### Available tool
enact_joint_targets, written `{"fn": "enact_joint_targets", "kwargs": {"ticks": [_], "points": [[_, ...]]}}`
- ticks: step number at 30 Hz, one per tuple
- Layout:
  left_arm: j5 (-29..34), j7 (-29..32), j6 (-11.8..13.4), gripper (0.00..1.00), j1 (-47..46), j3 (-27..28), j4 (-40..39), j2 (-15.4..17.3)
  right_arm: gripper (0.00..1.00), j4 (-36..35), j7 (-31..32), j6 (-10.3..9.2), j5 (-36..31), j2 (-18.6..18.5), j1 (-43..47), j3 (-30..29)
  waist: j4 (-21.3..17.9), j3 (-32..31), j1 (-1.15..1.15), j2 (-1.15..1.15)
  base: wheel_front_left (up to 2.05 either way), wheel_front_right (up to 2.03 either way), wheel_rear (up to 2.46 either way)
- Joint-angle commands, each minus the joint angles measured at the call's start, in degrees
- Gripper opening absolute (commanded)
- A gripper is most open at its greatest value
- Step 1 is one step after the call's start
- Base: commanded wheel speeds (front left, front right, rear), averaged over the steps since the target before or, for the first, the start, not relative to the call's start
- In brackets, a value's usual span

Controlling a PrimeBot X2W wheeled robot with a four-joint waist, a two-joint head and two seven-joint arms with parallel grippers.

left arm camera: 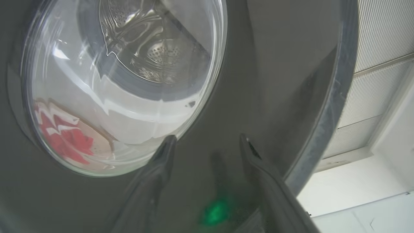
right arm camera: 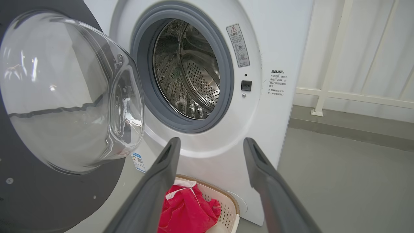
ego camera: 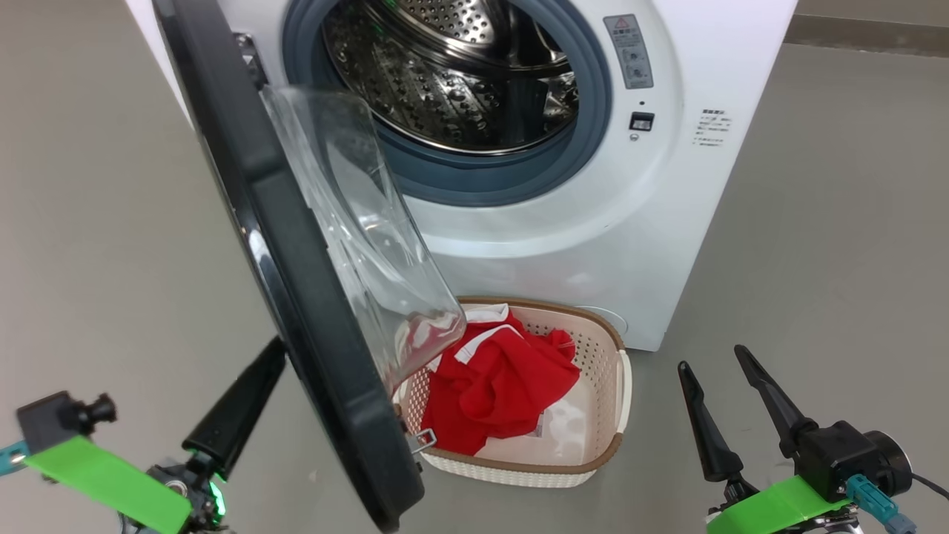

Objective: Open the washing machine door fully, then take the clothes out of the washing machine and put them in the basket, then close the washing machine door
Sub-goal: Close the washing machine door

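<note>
Your left tool: fingers spread wide, holding nothing, aimed at outer black face of washing machine door, just beside glass bowl. Looks placed to push door shut.
Door stands swung out from washing machine, overhanging basket.
Clothes lie in basket, on floor just beside machine front, below opening: short drop.
Drum looks empty as far as visible.
Your right tool: wide, empty, well apart from door, likely clear of its swing.
Judged remaining: close door.

Grey floor, white washing machine standing on it, basket just in front
</note>
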Motion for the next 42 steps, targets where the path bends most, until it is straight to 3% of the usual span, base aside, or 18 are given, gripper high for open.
{"fn": "enact_joint_targets", "kwargs": {"ticks": [1,4,11,15,24,28,42], "points": [[2.55,-1.83,-0.96,1.0,-0.89,2.24,-1.05,1.37,1.0,-1.32,-0.37,0.36,0.19,-0.48,-2.31,1.4,0.67,0.28,0.0,0.0,0.0,0.0,0.0],[7.0,-4.84,-1.87,1.0,-1.17,2.34,-0.47,2.2,1.0,-1.36,-0.37,0.36,0.09,-0.48,-2.34,1.44,1.17,0.45,0.0,0.0,0.0,0.0,0.0],[28.82,-20.1,-4.64,1.0,-1.67,0.49,0.52,6.17,1.0,-1.26,-0.37,0.36,-0.36,-0.48,-2.55,1.5,2.48,0.67,0.0,0.0,0.0,0.0,0.0],[40.43,-29.58,-4.96,1.0,-1.61,-1.68,0.67,7.18,1.0,-1.1,-0.37,0.36,-0.47,-0.48,-2.57,1.61,2.99,0.54,0.0,0.0,0.0,0.0,0.0],[55.91,-42.62,-4.25,1.0,1.56,-6.79,0.57,8.26,1.0,-0.87,-0.37,0.36,0.14,-0.48,-2.3,2.29,2.94,-0.13,0.0,0.0,0.0,0.0,0.0],[60.04,-44.8,-3.07,1.0,3.28,-7.88,0.64,7.9,1.0,-0.88,-0.37,0.36,0.15,-0.48,-2.12,2.34,2.57,-0.3,0.0,0.0,0.0,0.0,0.0],[63.21,-45.99,-2.27,1.0,6.9,-8.81,0.87,8.01,1.0,-1.1,-0.37,0.36,0.54,-0.48,-2.01,2.28,1.78,-0.11,0.0,0.0,0.0,0.0,0.0]]}}
